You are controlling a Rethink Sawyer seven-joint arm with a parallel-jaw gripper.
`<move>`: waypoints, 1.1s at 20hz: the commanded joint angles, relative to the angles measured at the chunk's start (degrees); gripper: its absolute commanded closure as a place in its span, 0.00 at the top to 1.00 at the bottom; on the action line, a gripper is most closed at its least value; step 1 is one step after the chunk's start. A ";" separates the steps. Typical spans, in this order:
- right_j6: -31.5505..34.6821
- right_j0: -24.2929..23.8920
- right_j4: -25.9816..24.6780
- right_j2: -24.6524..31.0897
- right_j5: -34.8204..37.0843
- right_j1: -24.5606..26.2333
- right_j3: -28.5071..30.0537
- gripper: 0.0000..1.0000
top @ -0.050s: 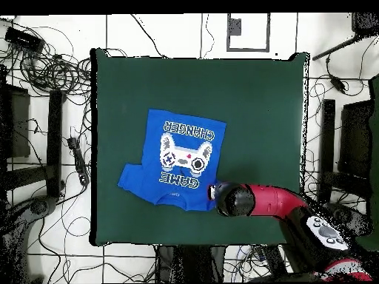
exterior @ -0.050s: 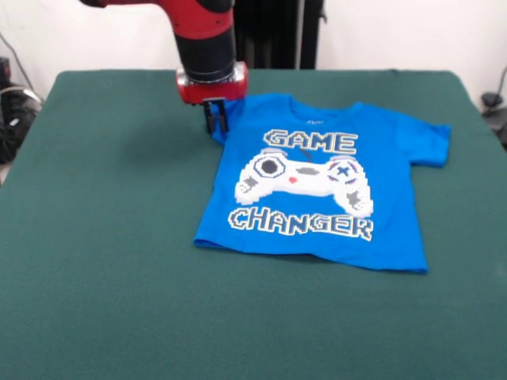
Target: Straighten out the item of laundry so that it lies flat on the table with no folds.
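Gripper (exterior @ -0.050s: 215,119) down at the T-shirt (exterior @ -0.050s: 317,186) where a sleeve should be, fingers narrow and seemingly pinching the tucked-under blue edge. The shirt lies print-up mid-table (exterior @ -0.050s: 103,237), body mostly flat, the opposite sleeve spread. My call — draw that hidden sleeve slowly outward, low over the cloth, without dragging the whole shirt along.

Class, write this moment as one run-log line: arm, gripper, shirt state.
arm: over shirt's sleeve corner | gripper: shut on T-shirt edge | shirt: print up, one sleeve out, other folded under | table: shirt mostly flat
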 commanded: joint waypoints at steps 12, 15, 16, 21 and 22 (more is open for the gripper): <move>-12.81 -7.92 -7.02 8.54 8.57 3.16 -12.88 0.00; -12.78 -8.33 -7.73 9.25 9.40 3.13 -13.25 0.00; -12.76 -8.44 -7.91 9.41 9.55 3.10 -13.30 0.00; -13.28 -9.11 -8.90 10.27 10.66 2.96 -13.92 0.00; -13.62 -9.30 -9.03 10.50 11.00 3.02 -14.24 0.00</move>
